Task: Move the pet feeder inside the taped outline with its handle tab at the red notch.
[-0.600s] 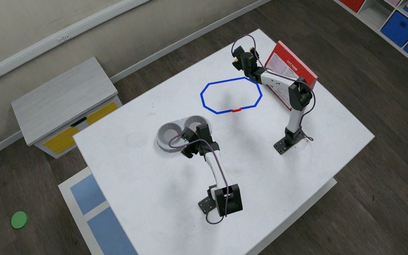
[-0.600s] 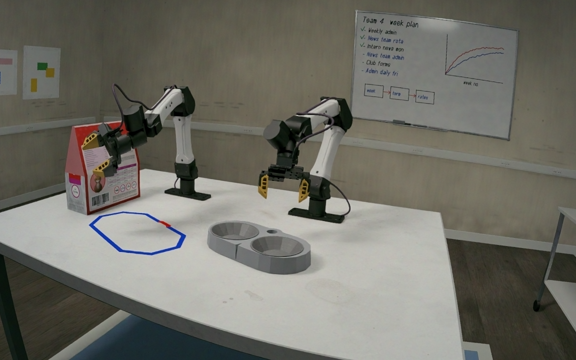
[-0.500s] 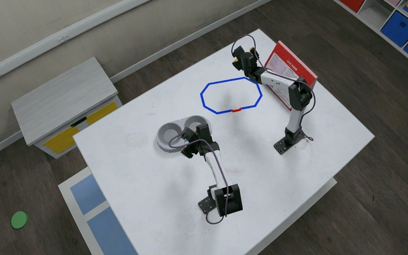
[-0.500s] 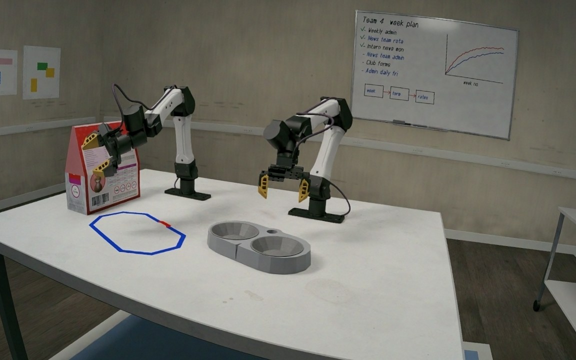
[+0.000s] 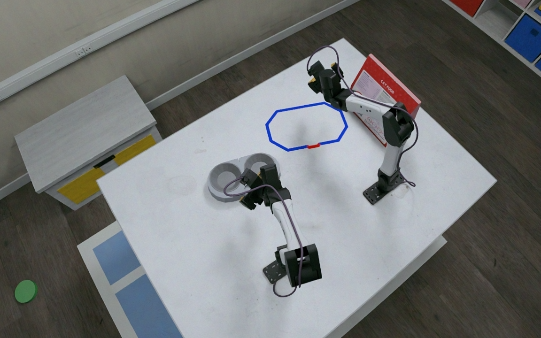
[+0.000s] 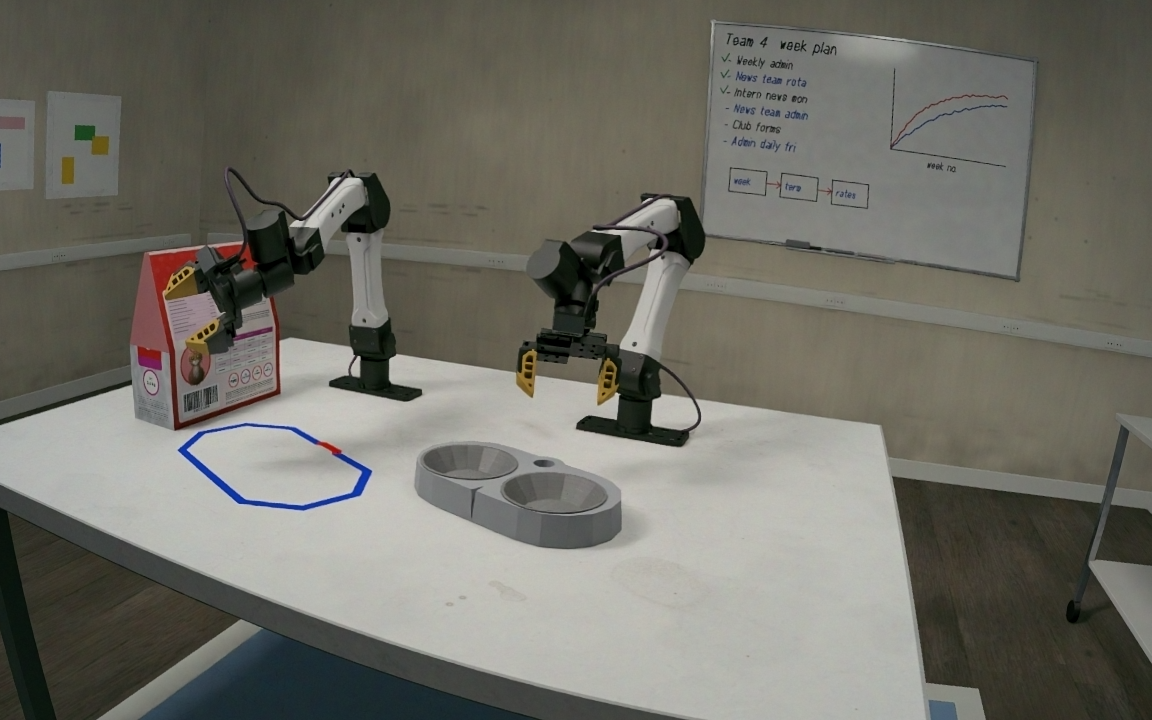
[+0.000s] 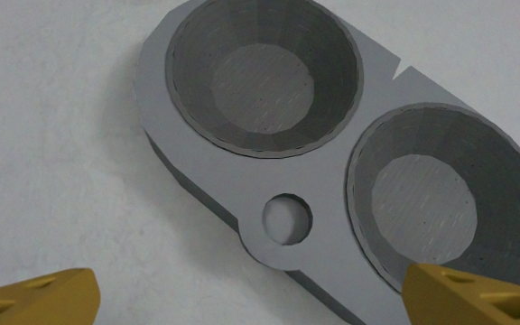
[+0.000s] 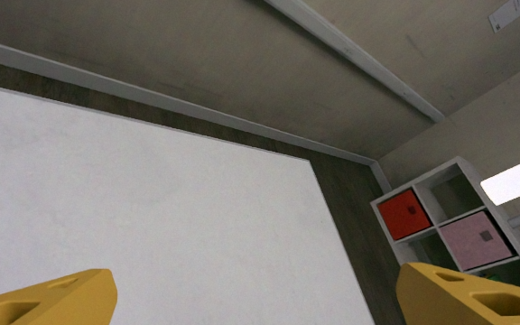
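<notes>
The grey pet feeder (image 5: 218, 195) (image 6: 508, 526) (image 7: 328, 194) lies flat outside the blue taped outline (image 5: 302, 107) (image 6: 272, 504). One steel bowl (image 5: 225, 175) (image 6: 555, 492) and another bowl (image 5: 259, 159) (image 6: 470, 461) look level in its wells. Its handle tab (image 7: 283, 258) (image 6: 567, 467) points toward the arm bases; my left arm hides it in the top view. The outline's red notch (image 5: 313, 145) (image 6: 329, 446) is on the arms' side. My left gripper (image 5: 250, 189) (image 6: 566, 391) (image 7: 251, 281) is open, above the feeder's tab side. My right gripper (image 5: 322, 72) (image 6: 179, 317) (image 8: 256, 279) is open, raised beyond the outline.
A red and white cat food box (image 5: 394, 90) (image 6: 155, 385) stands beside the outline, close to my right arm. The white table (image 5: 171, 235) (image 6: 741, 573) ends a little past my right gripper. My left arm's base (image 5: 274, 271) (image 6: 634, 431) stands behind the feeder's tab side.
</notes>
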Robot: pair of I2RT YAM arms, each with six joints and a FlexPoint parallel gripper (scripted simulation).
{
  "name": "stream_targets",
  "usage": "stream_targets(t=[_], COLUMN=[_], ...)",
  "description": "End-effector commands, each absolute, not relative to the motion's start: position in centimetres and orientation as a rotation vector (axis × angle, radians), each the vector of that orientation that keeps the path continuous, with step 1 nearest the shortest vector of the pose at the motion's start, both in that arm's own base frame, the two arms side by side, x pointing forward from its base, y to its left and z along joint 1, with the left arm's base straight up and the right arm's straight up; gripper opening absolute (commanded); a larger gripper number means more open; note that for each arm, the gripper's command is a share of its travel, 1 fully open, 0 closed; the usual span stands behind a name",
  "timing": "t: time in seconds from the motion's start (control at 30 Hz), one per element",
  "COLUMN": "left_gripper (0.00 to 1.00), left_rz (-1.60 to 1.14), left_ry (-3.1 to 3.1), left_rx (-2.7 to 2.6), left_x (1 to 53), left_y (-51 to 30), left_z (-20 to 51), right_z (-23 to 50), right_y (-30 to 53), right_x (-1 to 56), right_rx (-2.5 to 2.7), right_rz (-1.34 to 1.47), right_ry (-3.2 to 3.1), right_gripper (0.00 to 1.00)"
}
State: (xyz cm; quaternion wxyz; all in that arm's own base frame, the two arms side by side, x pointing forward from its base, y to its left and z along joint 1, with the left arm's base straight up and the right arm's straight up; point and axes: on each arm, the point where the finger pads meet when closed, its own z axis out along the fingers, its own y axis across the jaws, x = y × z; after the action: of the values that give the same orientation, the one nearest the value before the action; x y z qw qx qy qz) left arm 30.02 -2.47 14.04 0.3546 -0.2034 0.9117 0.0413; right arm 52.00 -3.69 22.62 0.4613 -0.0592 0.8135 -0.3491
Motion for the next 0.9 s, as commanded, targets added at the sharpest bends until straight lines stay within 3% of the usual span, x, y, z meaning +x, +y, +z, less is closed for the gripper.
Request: stream_targets(t=[0.0, 0.13, 0.43, 0.5, 0.7, 0.87], left_gripper=[1.00, 1.00, 1.00, 1.00, 1.00, 1.00], left_rz=[0.110, 0.120, -0.075, -0.075, -0.199, -0.266], left_ry=[2.360, 2.394, 2.310, 2.310, 2.173, 2.048], left_rx=[-0.507, -0.392, -0.019, -0.019, 0.256, 0.392], left_x=[30.0, 29.3, 21.1, 21.1, 12.6, 7.1], left_y=[-2.5, -2.3, -3.8, -3.8, -3.7, -2.7], left_z=[14.3, 15.9, 26.4, 26.4, 30.5, 31.8], right_z=[23.4, 23.4, 17.1, 17.1, 15.2, 13.2], right_y=[-3.5, -0.4, 19.7, 19.7, 31.2, 35.7], right_x=[52.2, 52.2, 46.2, 46.2, 36.7, 29.9], right_rx=[-0.137, -0.204, -0.617, -0.617, -0.861, -0.998], right_rz=[-0.840, -0.706, -0.090, -0.090, 0.322, 0.503], right_ry=[1.978, 1.946, 1.935, 1.935, 1.903, 1.926], right_gripper=[1.00, 1.00, 1.00, 1.00, 1.00, 1.00])
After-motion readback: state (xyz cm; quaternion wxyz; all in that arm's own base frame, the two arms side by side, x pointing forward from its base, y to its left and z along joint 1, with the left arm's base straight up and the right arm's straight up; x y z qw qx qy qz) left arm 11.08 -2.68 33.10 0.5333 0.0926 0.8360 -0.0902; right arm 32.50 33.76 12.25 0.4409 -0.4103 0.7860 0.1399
